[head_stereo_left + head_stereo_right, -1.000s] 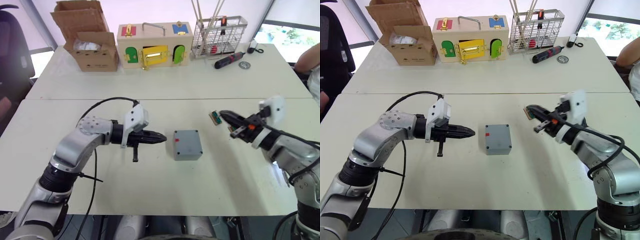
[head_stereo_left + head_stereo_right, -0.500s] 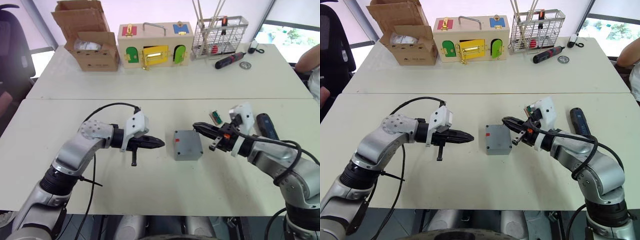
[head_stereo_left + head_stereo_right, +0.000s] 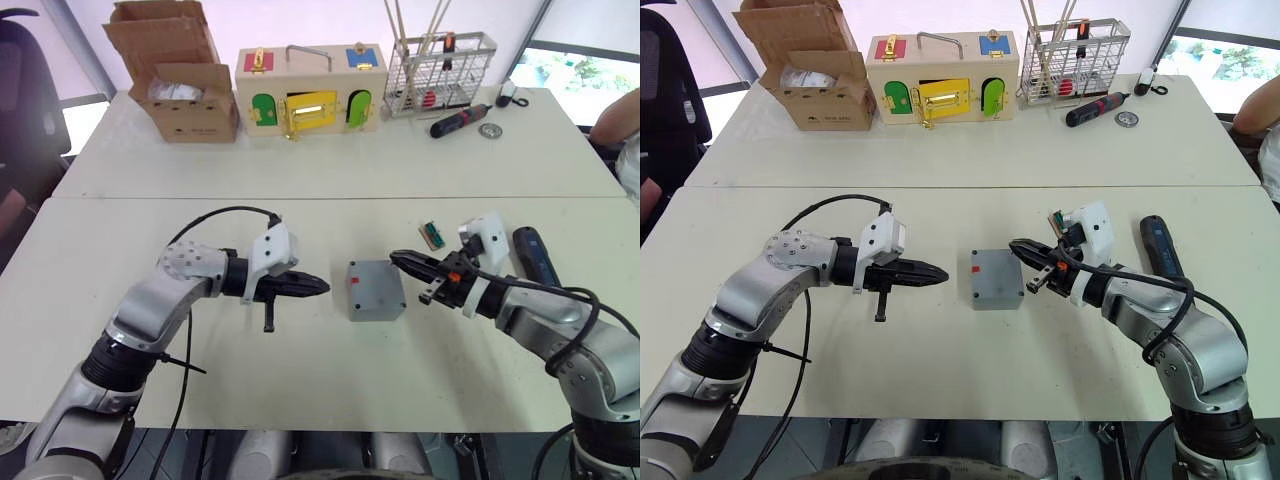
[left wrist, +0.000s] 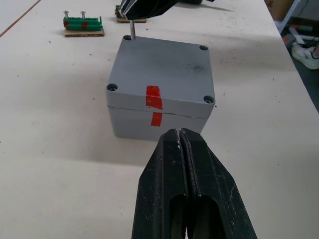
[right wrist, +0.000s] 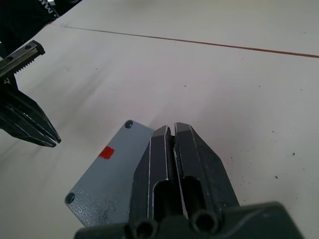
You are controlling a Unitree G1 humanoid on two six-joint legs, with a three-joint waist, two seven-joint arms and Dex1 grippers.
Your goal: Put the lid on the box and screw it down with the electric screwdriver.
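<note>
The grey box (image 3: 376,296) stands at mid-table with the lid (image 4: 162,67) lying on top of it. Red marks on lid and box side line up. My left gripper (image 3: 322,287) is shut and empty, level with the box's left side and a short gap away. My right gripper (image 3: 395,259) is shut on a thin metal screw (image 4: 132,29), which hangs over the lid's far right corner hole. The dark blue electric screwdriver (image 3: 536,255) lies on the table just behind my right arm.
A small green terminal block (image 3: 432,235) lies just behind my right gripper. The back table holds a cardboard box (image 3: 180,85), a wooden box with coloured doors (image 3: 310,90), a wire rack (image 3: 438,60) and a red-and-black screwdriver (image 3: 458,120). A person's arm (image 3: 618,125) is at the right edge.
My right gripper has swung left from the right side of the table to the box's far right corner, uncovering the electric screwdriver. My left gripper has barely moved.
</note>
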